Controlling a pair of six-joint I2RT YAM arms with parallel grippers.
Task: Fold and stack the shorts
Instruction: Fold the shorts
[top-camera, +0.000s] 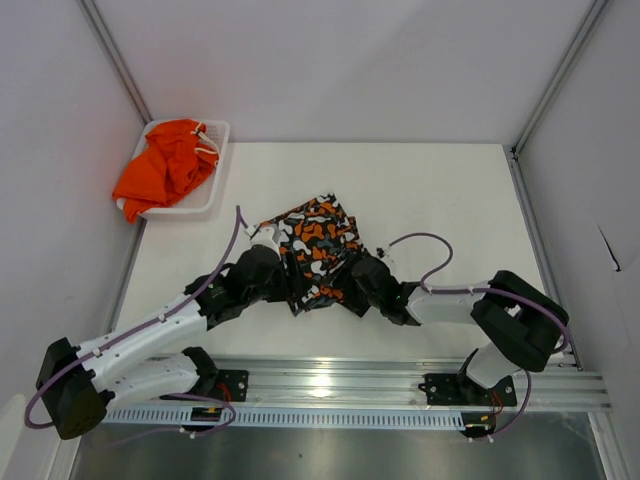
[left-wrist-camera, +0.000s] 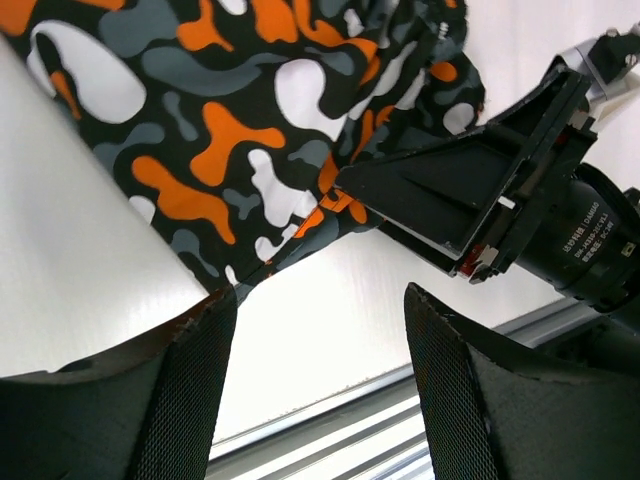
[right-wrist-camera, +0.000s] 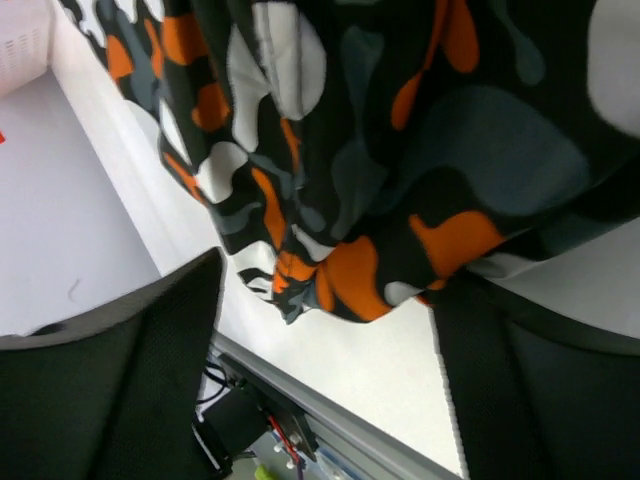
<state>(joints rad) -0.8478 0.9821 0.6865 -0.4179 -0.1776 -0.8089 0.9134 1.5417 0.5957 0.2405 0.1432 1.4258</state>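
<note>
The patterned shorts (top-camera: 318, 248), blotched orange, black, white and grey, lie crumpled mid-table between both arms. My left gripper (top-camera: 283, 270) sits at their left edge. In the left wrist view this gripper (left-wrist-camera: 318, 292) is open over bare table, and the cloth (left-wrist-camera: 230, 130) lies just beyond its fingertips. My right gripper (top-camera: 358, 278) is at the shorts' near right edge. In the right wrist view it (right-wrist-camera: 328, 275) is open wide, with a bunched hem of the shorts (right-wrist-camera: 340, 200) hanging between the tips and against the right finger (right-wrist-camera: 540, 390). The plain orange shorts (top-camera: 165, 165) lie in the basket.
A white mesh basket (top-camera: 215, 190) stands at the far left corner against the wall. A metal rail (top-camera: 400, 385) runs along the near table edge by the arm bases. The right arm's wrist (left-wrist-camera: 480, 200) is close in front of my left gripper.
</note>
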